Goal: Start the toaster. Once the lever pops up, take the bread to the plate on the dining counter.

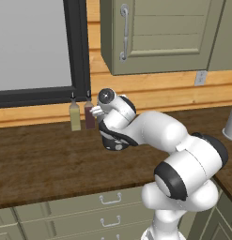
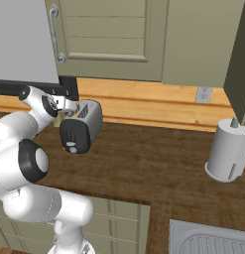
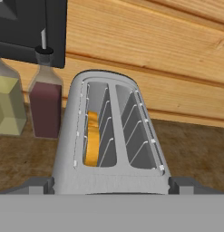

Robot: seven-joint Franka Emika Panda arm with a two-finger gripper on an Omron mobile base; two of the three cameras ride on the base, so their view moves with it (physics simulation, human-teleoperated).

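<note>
Hand (image 3: pixel 111 185) open – fingertips (image 3: pixel 38 185) spread either side of the toaster (image 3: pixel 111 145), holding nothing. Toaster stands on the dark wood worktop (image 2: pixel 153 163) near the wall. Bread (image 3: pixel 91 138) sits down in the left slot. Two bottles – yellowish (image 3: pixel 8 102), dark red (image 3: pixel 44 102) – at 10 o'clock from toaster. Black end panel w/ dial (image 2: pixel 71 144) faces front.

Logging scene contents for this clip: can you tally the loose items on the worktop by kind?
Toaster: 1
Bread slice, in the toaster's left slot: 1
Bottles: 2, one yellow-green, one dark red
Grey cylinder with a round base: 1
Total: 5
</note>
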